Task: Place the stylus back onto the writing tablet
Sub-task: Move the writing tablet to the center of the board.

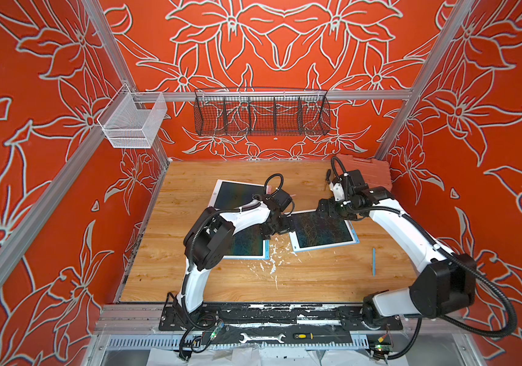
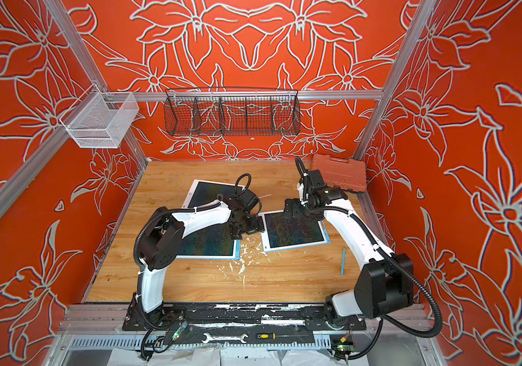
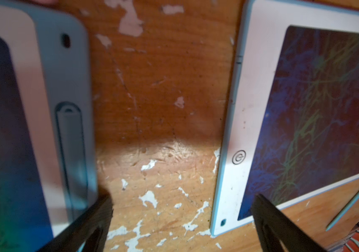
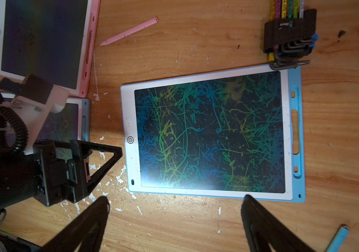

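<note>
The blue stylus [image 1: 373,261] [image 2: 343,261] lies flat on the surface [image 1: 221,285], loose and touching no tablet. It is just to the right of the blue tablet [image 1: 323,229] [image 2: 294,229], nearer the front edge and close beside the right arm. The right wrist view catches only its end [image 4: 337,239]; the left wrist view shows it past the tablet's corner [image 3: 348,207].

The blue tablet [image 4: 209,133] lies flat, its dark screen covered in green and blue scribbles.

The right gripper [image 4: 176,201] [image 1: 324,207] hangs over this tablet's far edge, jaws spread wide and empty. The left gripper [image 3: 183,203] [image 1: 280,226] is also spread and empty. It is low over the bare, paint-flecked strip between the blue tablet [image 3: 305,109] and a second blue tablet [image 3: 10,131] [image 1: 247,244], which lies mostly under the left arm.

Farther back on the left is a pink tablet [image 4: 41,43] [image 2: 205,193], overlapping the second blue one's far edge. A pink stylus [image 4: 129,31] [image 2: 265,196] lies loose on the surface just beside it.

A bundle of hex keys [image 4: 289,37] touches the blue tablet's far right corner, and a red case [image 2: 339,174] sits in the back right corner of the surface
</note>
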Robot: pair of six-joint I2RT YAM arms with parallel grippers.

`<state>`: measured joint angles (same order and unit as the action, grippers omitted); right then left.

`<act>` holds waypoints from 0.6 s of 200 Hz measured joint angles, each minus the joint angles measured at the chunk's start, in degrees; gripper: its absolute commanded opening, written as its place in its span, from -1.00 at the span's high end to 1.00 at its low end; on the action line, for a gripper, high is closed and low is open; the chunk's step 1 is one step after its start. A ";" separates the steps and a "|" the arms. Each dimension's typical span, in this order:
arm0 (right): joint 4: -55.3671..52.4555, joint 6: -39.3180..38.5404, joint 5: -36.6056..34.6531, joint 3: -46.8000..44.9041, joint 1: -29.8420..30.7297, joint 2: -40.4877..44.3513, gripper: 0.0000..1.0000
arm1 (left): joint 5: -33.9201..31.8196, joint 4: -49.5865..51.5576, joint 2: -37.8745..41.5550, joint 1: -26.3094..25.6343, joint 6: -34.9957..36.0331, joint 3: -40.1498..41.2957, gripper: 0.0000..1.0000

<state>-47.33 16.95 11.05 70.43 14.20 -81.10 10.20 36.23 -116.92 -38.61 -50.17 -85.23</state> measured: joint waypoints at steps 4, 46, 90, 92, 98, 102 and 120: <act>0.00 0.00 0.00 0.00 0.00 0.00 -0.94 | -0.04 0.00 0.13 0.11 0.00 0.22 -0.97; 0.00 0.00 0.13 0.00 0.00 0.00 -0.93 | -0.31 -0.90 1.92 1.36 0.00 2.93 -0.97; 0.00 0.02 0.48 0.00 0.00 0.00 -0.93 | -0.98 -1.51 4.46 3.19 0.02 6.69 -0.97; 0.00 0.02 0.48 0.00 0.00 0.00 -0.94 | -1.01 -1.53 4.57 3.28 0.02 6.84 -0.97; 0.00 0.02 0.50 0.00 0.00 0.00 -0.93 | -1.14 -1.66 4.87 3.50 0.02 7.32 -0.97; 0.00 0.02 0.50 0.00 0.00 0.00 -0.93 | -1.18 -1.73 5.11 3.72 0.04 7.67 -0.97; 0.00 0.02 0.55 0.00 0.00 0.00 -0.93 | -1.38 -2.08 6.01 4.50 0.07 8.98 -0.96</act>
<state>-47.33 16.97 11.60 70.43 14.20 -81.10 8.82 34.15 -110.91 -34.11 -50.11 -76.25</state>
